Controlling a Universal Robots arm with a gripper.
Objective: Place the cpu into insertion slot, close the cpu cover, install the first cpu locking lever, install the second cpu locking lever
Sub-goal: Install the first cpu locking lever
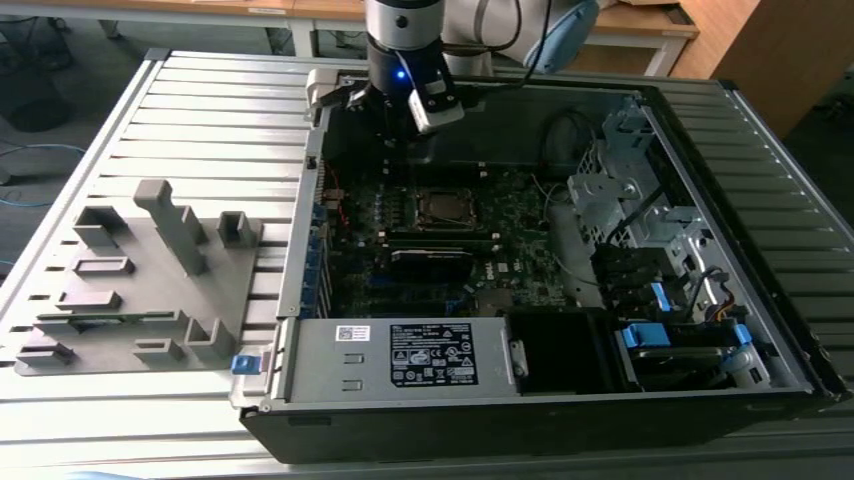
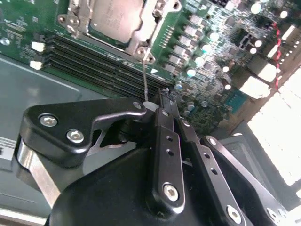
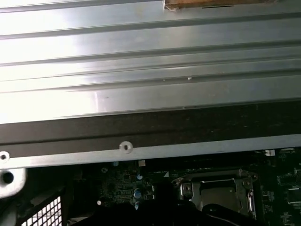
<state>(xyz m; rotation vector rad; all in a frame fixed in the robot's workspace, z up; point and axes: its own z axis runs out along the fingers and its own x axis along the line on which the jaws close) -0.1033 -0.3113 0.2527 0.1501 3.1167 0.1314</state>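
1. Your jaws are clenched: in the second wrist view the gripper [image 2: 167, 98] has its two black fingers [image 2: 162, 141] drawn together at the tips, with nothing visible between them.
2. The gripper hangs over the motherboard, near one corner of the insertion slot [image 1: 422, 208], inside the open computer case [image 1: 534, 430] on the slatted metal bench [image 1: 200, 120].
3. The cpu [image 2: 115, 16] sits in the slot, dull grey top facing up.
4. The cpu cover [image 2: 149, 28] lies flat around it, its silver frame bordering the chip.
5. A thin silver locking lever [image 2: 144, 77] runs from the socket corner to just beside your fingertips. You cannot tell whether it touches them.
6. The long black memory slots [image 2: 89, 63] lie just beside the socket.
7. In the exterior view the arm [image 1: 400, 50] stands at the far edge of the case, the power supply box [image 1: 334, 370] at the near edge, and a grey fixture [image 1: 147, 300] rests on the bench at the exterior view's left.
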